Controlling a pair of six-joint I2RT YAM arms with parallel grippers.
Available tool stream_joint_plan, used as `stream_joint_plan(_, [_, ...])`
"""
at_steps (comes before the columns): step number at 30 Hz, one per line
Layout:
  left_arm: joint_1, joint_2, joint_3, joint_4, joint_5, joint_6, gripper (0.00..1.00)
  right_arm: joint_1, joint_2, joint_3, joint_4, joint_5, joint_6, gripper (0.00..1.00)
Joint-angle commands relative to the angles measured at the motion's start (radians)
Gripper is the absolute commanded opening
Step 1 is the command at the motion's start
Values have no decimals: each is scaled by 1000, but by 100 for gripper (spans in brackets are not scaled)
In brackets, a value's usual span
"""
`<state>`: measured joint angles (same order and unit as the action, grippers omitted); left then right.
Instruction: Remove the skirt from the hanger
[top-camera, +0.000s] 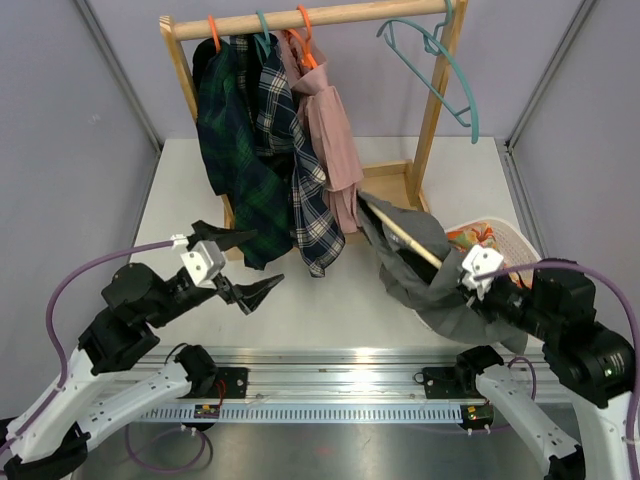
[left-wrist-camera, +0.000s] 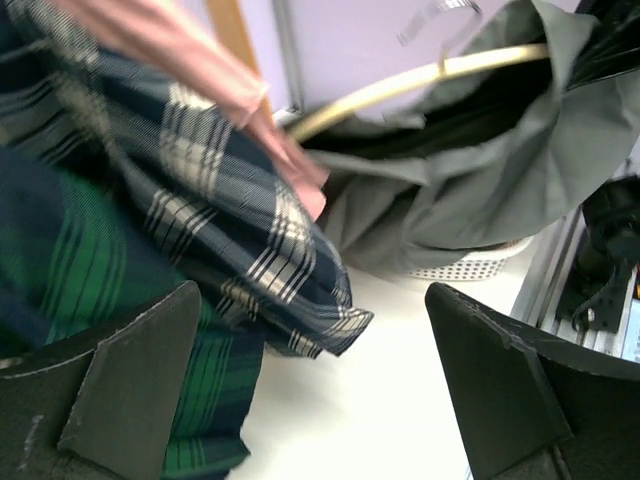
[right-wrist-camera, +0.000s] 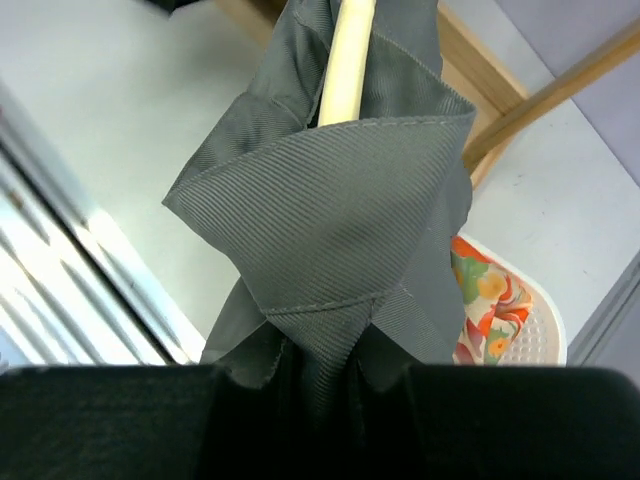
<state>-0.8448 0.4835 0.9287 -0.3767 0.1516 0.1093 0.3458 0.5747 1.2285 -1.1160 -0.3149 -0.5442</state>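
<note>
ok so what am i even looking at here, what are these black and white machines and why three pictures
These are two robot arms bolted to the near edge of a white table. One picture looks down from above and behind them; the other two come from small cameras on each arm's wrist, which is why you see black fingers at the bottom of those.

At the back stands a wooden clothes rack with plaid and pink garments hanging on it, plus an empty teal hanger. A white basket with colourful cloth sits on the right.

The right gripper is shut on a grey skirt, which is draped over a pale wooden hanger away from the rack. The left gripper is wide open and holds nothing, near the hanging plaid clothes.
</note>
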Motion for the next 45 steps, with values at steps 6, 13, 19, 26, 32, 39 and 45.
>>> stream_joint_plan(6, [1,138,59,119,352,167,99,-1,8,12,-332,-335,-485,0])
stream_joint_plan(13, [0,242,104,128,526,167,94,-1,206,28,-318,-533,-600,0])
stream_joint_plan(19, [-28,256,73,151,506,112,85,4,387,94,-214,-630,-599,0])
stream_joint_plan(26, [-71,276,41,174,457,78,79,58,504,163,-108,-678,-545,0])
stream_joint_plan(32, [-76,310,36,137,326,105,75,125,516,167,-19,-671,-468,0])
stream_joint_plan(39, [-76,331,1,151,287,128,66,145,530,175,1,-679,-453,0])
stream_joint_plan(45, [-76,342,-27,137,278,139,58,157,544,186,2,-682,-456,0])
